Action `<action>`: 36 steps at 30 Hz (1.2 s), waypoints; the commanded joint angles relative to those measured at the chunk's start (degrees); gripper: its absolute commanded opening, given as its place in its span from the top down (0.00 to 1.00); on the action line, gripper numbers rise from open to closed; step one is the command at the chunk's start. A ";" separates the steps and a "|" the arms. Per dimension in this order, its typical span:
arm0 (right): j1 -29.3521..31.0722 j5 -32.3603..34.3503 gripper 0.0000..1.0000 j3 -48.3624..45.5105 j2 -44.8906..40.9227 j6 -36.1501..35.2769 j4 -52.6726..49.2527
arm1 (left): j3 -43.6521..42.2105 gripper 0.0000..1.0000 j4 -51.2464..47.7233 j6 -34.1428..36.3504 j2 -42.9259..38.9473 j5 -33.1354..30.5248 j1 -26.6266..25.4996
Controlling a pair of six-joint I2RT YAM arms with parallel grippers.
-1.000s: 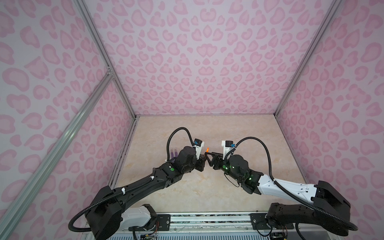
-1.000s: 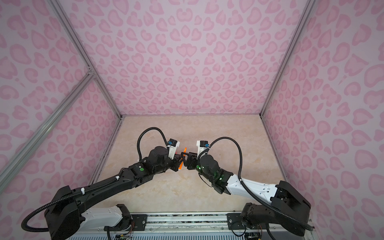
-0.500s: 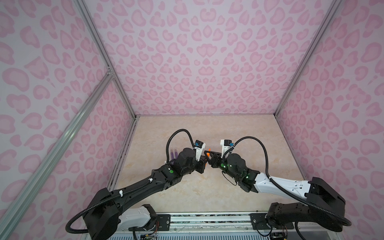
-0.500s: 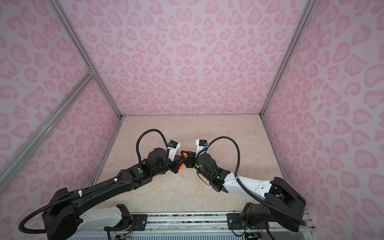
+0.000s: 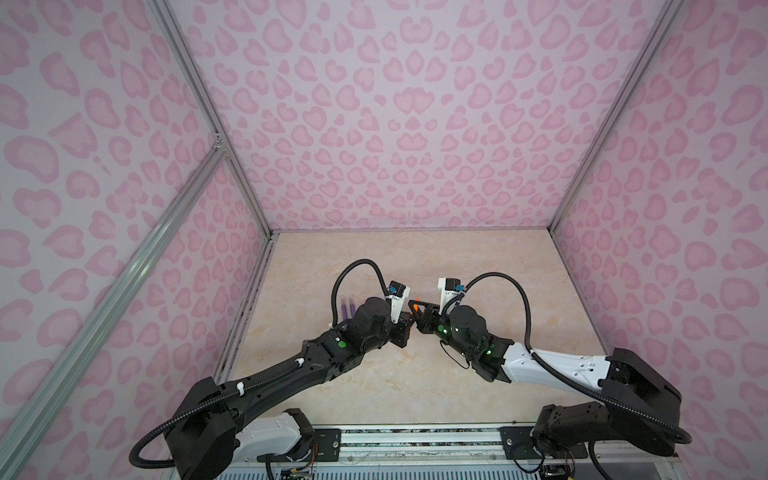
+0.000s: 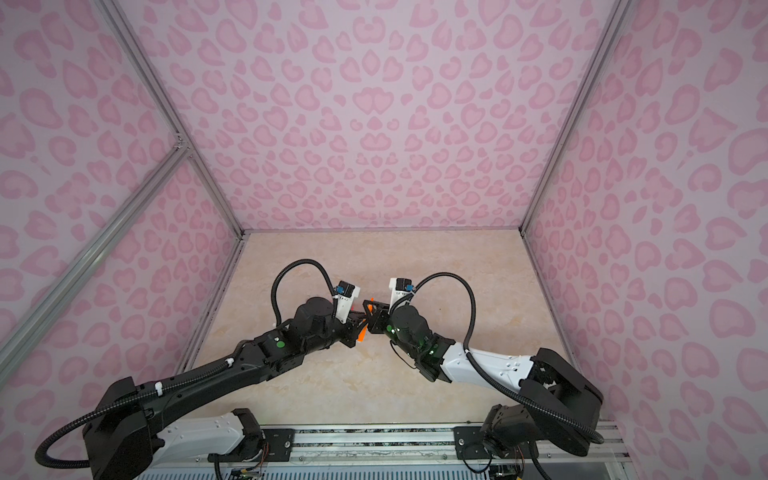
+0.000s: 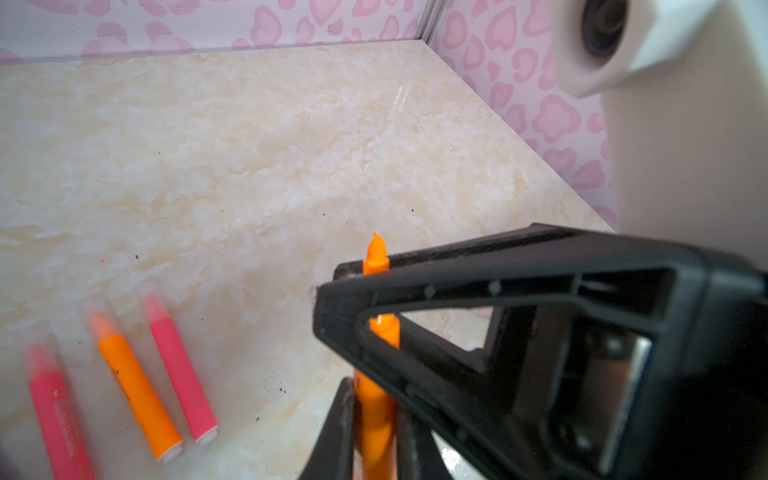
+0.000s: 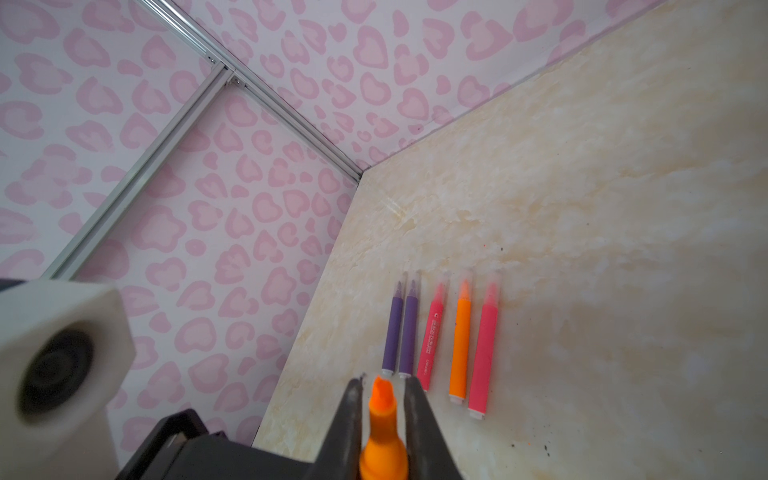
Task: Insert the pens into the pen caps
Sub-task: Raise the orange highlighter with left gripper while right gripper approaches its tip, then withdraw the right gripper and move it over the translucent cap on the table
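My left gripper (image 7: 374, 399) is shut on the body of an orange pen (image 7: 376, 424) and holds it above the table. Its bare pointed tip (image 7: 375, 249) sticks out past my right gripper (image 8: 383, 384). That gripper is shut on the same pen's neck (image 8: 382, 453). In both top views the two grippers meet mid-table (image 5: 412, 318). Five pens lie in a row: two purple (image 8: 394, 332) (image 8: 409, 332), a pink one (image 8: 432, 340), an orange one (image 8: 460, 349), another pink one (image 8: 484, 353). A clear pen cap (image 8: 465, 282) covers each tip. No loose cap shows.
The beige marble table (image 5: 374, 257) is walled on three sides by pink heart-patterned panels (image 5: 395, 124). The purple pens (image 5: 347, 309) lie just left of my left arm. A metal rail (image 5: 415, 440) runs along the front edge.
My right gripper has moved left toward the left gripper, and its jaws have closed round the orange pen's tip end. The left gripper has kept its grip.
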 commanded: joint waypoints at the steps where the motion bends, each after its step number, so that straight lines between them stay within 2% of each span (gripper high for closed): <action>1: 0.25 -1.59 0.85 -0.32 0.03 0.69 1.22 | -0.24 0.97 4.04 0.29 -0.61 -0.31 -0.05; 4: 0.11 -1.15 0.88 -0.52 -0.33 0.69 1.13 | -0.20 0.97 3.99 0.36 -0.57 -0.27 -0.05; 7: 0.08 0.49 0.89 -0.86 -0.75 1.35 0.98 | -0.07 0.83 3.90 0.59 -0.18 0.29 -0.05; 10: -0.43 1.11 0.90 -1.26 -1.25 1.57 1.17 | 0.17 0.75 4.22 0.68 0.43 1.31 -0.05; 16: -0.99 -0.17 0.91 -0.74 -1.25 1.53 1.22 | 1.61 0.72 3.53 0.86 3.00 2.96 -0.14; 18: -0.99 -0.94 0.91 -0.15 -0.83 1.58 1.11 | 1.75 0.73 3.48 0.79 3.30 2.86 -0.08; 21: -0.96 -1.88 0.92 0.70 0.11 1.58 0.75 | 1.61 0.82 3.52 0.89 2.93 2.53 -0.07; 23: -1.01 -2.12 0.92 1.17 0.69 1.57 0.66 | 1.36 0.91 3.68 0.73 2.45 2.10 -0.12; 25: -1.11 -2.08 0.92 1.22 0.86 1.68 0.65 | 1.35 0.95 3.44 0.70 2.08 1.78 -0.08; 28: -1.12 -1.74 0.82 0.87 0.72 1.40 1.09 | 1.18 0.97 3.25 0.24 1.42 0.95 -0.05; 32: -1.44 0.01 0.52 0.26 -1.00 0.57 -0.07 | 1.15 0.97 1.95 -1.05 0.66 -3.72 -0.04; 36: -1.89 2.46 0.40 -0.53 -5.30 0.26 -4.14 | 1.87 0.97 -1.23 -3.02 0.71 -10.70 1.00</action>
